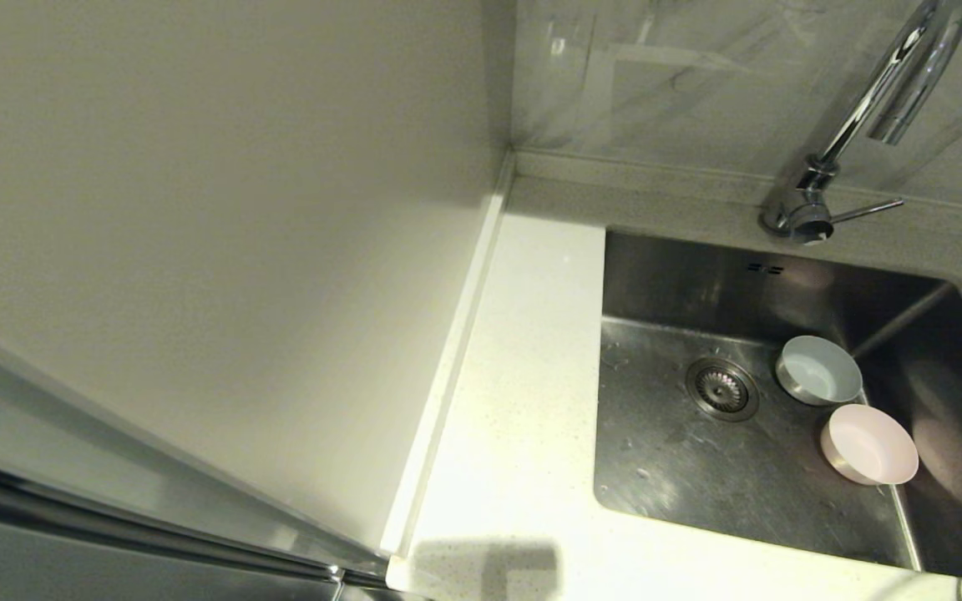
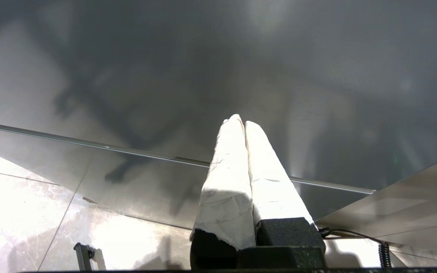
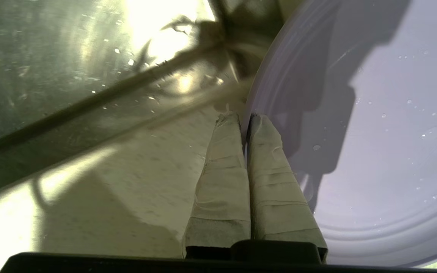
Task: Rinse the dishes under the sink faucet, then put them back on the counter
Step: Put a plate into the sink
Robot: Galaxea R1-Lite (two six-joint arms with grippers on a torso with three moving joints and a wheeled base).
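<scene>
A pale blue-grey bowl (image 1: 819, 370) and a pale pink bowl (image 1: 869, 443) sit side by side on the floor of the steel sink (image 1: 681, 467), to the right of the round drain strainer (image 1: 721, 388). The chrome gooseneck faucet (image 1: 882, 92) rises behind the basin, its thin lever (image 1: 865, 210) pointing right. In the right wrist view my right gripper (image 3: 244, 118) is shut on the rim of the wet lilac plate (image 3: 385, 144), over the sink's edge. Neither arm appears in the head view. My left gripper (image 2: 241, 122) is shut on nothing, parked low beside a grey cabinet front.
The white speckled counter (image 1: 523, 401) runs along the sink's left side and front, bounded on the left by a raised edge strip (image 1: 456, 351) and a plain wall. Grey marbled tile (image 1: 681, 75) backs the faucet. Water drops lie on the sink floor.
</scene>
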